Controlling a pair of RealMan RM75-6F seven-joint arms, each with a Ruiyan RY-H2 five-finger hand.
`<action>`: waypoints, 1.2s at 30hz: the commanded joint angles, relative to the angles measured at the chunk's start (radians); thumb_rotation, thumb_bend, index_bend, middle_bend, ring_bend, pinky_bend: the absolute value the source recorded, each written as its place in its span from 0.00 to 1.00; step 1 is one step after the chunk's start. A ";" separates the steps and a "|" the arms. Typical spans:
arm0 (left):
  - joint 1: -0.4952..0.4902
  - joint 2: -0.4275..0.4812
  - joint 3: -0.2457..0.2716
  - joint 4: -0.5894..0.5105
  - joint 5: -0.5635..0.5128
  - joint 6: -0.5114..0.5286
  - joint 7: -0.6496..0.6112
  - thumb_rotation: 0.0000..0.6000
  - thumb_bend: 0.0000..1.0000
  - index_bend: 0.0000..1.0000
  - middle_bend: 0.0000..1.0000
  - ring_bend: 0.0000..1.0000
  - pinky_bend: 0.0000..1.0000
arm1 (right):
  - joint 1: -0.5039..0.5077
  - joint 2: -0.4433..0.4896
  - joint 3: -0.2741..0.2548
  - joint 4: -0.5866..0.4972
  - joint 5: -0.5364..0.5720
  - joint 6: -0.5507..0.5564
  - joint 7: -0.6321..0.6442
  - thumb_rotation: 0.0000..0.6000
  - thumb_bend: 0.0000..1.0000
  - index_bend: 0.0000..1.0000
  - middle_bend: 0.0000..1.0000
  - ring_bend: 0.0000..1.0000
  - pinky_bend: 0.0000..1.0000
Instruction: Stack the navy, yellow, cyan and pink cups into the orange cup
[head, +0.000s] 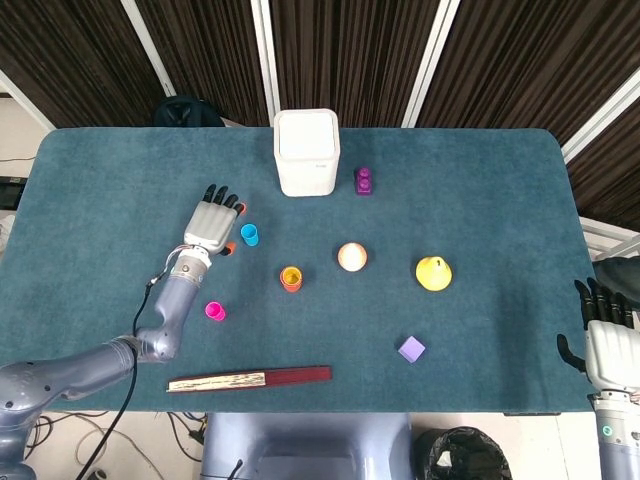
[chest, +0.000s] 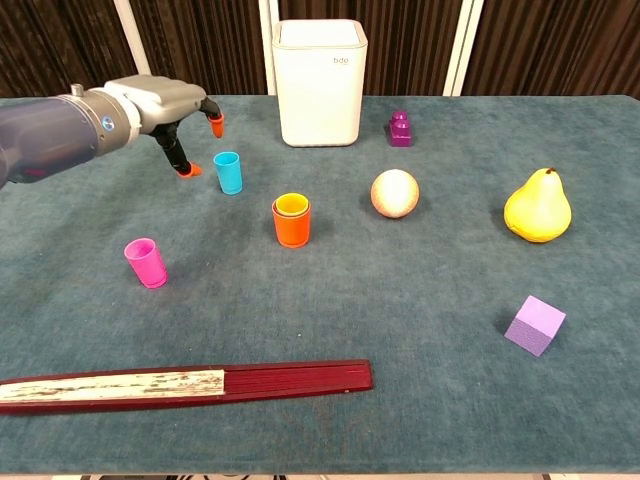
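Left hand (chest: 165, 105) hovered with fingers spread and nothing held just left of the cyan cup (chest: 228, 172), which stood upright up-left of the orange cup (chest: 291, 225) holding the yellow cup (chest: 292, 205), the pink cup (chest: 146, 262) standing down-left.

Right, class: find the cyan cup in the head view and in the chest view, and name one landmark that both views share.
Head view: the cyan cup stands left of centre, just right of the left hand.
Chest view: the cyan cup stands upper left, right of the left hand.
Shared landmark: the white bin, behind the cup and to its right in both.
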 joint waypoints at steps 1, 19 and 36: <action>-0.006 -0.028 0.002 0.047 0.017 -0.027 -0.026 1.00 0.23 0.32 0.16 0.00 0.00 | 0.001 -0.003 0.000 0.005 0.003 -0.003 -0.002 1.00 0.43 0.05 0.00 0.04 0.00; -0.015 -0.094 0.002 0.156 0.097 -0.052 -0.097 1.00 0.26 0.36 0.16 0.00 0.00 | 0.003 -0.010 -0.003 0.011 0.003 -0.008 -0.007 1.00 0.43 0.05 0.00 0.04 0.00; -0.021 -0.130 -0.009 0.177 0.128 -0.040 -0.090 1.00 0.34 0.46 0.19 0.00 0.01 | 0.002 -0.007 0.001 0.010 0.003 -0.003 0.004 1.00 0.43 0.05 0.00 0.04 0.00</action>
